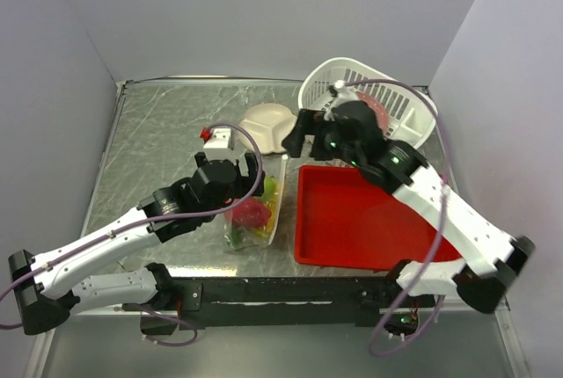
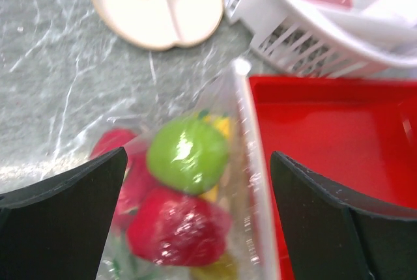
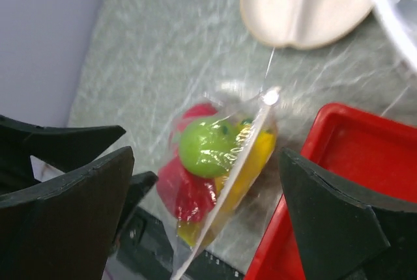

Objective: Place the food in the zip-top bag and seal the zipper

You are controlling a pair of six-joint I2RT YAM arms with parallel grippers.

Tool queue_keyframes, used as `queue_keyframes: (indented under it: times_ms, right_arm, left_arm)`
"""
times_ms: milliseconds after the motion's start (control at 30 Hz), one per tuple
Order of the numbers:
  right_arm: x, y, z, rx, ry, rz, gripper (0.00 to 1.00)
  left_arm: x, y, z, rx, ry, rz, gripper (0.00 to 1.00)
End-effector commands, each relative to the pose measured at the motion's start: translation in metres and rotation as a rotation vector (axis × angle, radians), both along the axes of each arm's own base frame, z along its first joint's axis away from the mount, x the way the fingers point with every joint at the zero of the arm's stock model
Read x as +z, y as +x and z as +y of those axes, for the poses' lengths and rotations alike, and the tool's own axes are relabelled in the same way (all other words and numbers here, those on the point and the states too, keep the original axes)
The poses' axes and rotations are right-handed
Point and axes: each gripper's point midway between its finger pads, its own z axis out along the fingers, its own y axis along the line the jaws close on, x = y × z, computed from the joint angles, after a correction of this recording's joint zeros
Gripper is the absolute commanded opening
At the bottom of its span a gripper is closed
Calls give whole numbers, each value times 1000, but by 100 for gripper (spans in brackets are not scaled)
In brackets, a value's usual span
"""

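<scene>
Both pairs of fingers stood wide apart and grasped nothing. The left gripper (image 2: 199,215) hung over the zip-top bag (image 1: 255,215), and the right gripper (image 3: 205,169) hung above it as well. The bag lay on the table (image 1: 167,132), just beside the left edge of the red tray (image 1: 369,220). Inside it I saw the green apple (image 2: 187,154), the dragon fruit (image 2: 172,228) and the banana (image 3: 257,153). Whether the zipper (image 2: 251,163) was pressed shut, I could not tell.
</scene>
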Motion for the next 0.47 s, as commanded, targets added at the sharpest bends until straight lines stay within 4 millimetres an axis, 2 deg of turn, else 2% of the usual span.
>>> queue_keyframes:
  times_ms: [0, 33, 233, 433]
  right_arm:
    - [0, 1, -36, -136, -3, -95, 100]
    - [-7, -6, -44, -146, 4, -99, 100]
    - [-9, -18, -61, -190, 52, -136, 100]
    - [-3, -19, -64, -201, 72, -148, 100]
  left_arm:
    - [40, 10, -4, 64, -111, -37, 97]
    - [38, 12, -2, 82, -108, -36, 97]
    - [33, 12, -1, 85, -152, -50, 97]
    - [38, 11, 0, 71, -174, -88, 97]
